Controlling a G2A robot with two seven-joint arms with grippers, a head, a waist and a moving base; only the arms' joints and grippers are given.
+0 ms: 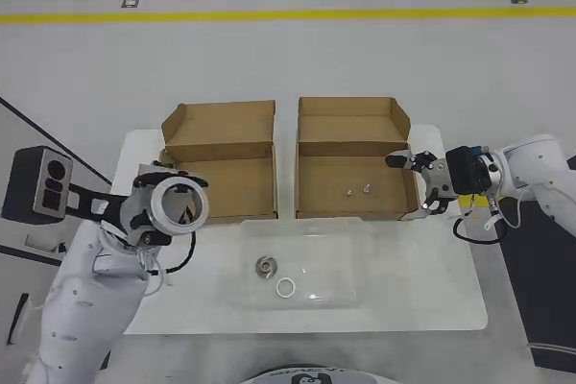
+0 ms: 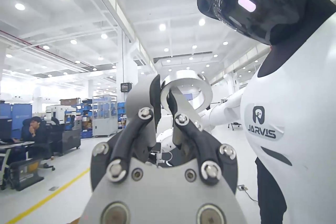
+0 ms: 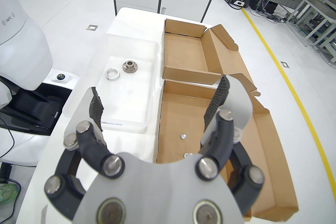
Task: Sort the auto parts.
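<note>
Table (image 1: 432, 278): white, carrying a tray in front and two cartons behind it.
Clear tray (image 1: 331, 278): nearest the robot, lying flat at the table's front middle.
Flanged hub (image 1: 266, 266): grey metal, resting in the tray's left part.
Small ring (image 1: 286, 287): pale metal, flat in the tray just beside the hub, on its nearer side, apart from it.
Left gripper (image 2: 164, 101): clamped on a ring's wall, one finger inside the bore and the other pressed against the outside.
Large ring (image 2: 207, 96): bright metal, held up off the table, at the near left corner of the left box in the top view.
Right gripper (image 3: 157, 99): spread wide with nothing between the ribbed pads, hovering at the right box's right edge.
Right box (image 1: 326, 187): open cardboard, flaps up, behind the tray.
Screws (image 1: 366, 188): two small ones lying on the right box's floor, near each other.
Left box (image 1: 235, 182): open cardboard, flaps up, side by side with the right box.
</note>
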